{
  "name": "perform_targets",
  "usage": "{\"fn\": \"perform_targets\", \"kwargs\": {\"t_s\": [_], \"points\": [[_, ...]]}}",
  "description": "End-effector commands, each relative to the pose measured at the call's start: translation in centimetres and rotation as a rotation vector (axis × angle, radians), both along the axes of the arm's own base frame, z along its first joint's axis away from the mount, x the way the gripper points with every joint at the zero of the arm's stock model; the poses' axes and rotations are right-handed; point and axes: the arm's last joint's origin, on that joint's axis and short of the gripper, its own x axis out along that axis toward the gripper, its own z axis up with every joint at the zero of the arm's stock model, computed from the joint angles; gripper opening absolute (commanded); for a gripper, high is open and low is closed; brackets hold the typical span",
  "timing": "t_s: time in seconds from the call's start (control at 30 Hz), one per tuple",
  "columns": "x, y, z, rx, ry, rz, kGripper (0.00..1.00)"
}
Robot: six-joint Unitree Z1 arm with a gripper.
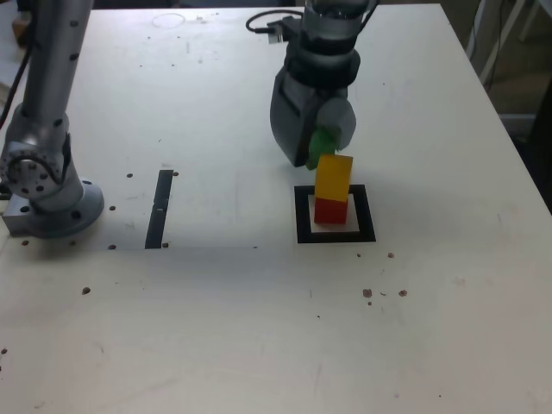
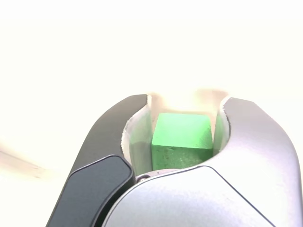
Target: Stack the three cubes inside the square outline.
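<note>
- The green cube (image 1: 322,145) is between the gripper's (image 2: 181,137) fingers, which are drawn in narrow and closed on it, one on each side.
- In the exterior view it shows just above the yellow cube (image 1: 334,178), partly hidden by the gripper; whether the two touch cannot be told.
- The yellow cube sits on the red cube (image 1: 330,212), making a stack of two.
- The red cube stands inside the square outline (image 1: 366,216), with some of the white centre showing beside it.
- The outline lies on the table (image 1: 233,328), nearer the edge on the exterior view's right than the corner at the far left.
- The gripper comes down from the table's far edge, tilted, its fingers behind the stack as the exterior view shows it.
- A dark straight strip (image 1: 159,210) lies well apart from the outline, towards the exterior view's left.
- Beyond that strip, by the table's edge on the exterior view's left, stands the round arm base (image 1: 62,216).
- Small brown marks (image 1: 367,293) dot the table, some between the outline and the near edge.
</note>
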Motion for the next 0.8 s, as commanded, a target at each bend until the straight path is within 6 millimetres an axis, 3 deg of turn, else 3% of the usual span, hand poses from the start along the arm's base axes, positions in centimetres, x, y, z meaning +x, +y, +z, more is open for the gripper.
{"fn": "perform_targets", "kwargs": {"t_s": [0.0,0.2,0.4,0.53,0.77], "points": [[-0.5,0.5,1.6,0.002,0.028,-0.022,0.19],[-0.9,0.5,5.7,-0.030,0.095,-0.155,0.19],[-1.4,-1.9,9.7,-0.043,0.043,-0.312,0.19],[-2.0,-3.8,10.6,-0.061,0.027,-0.391,0.19],[-1.8,-7.7,10.6,-0.066,0.040,-0.535,0.19]]}}
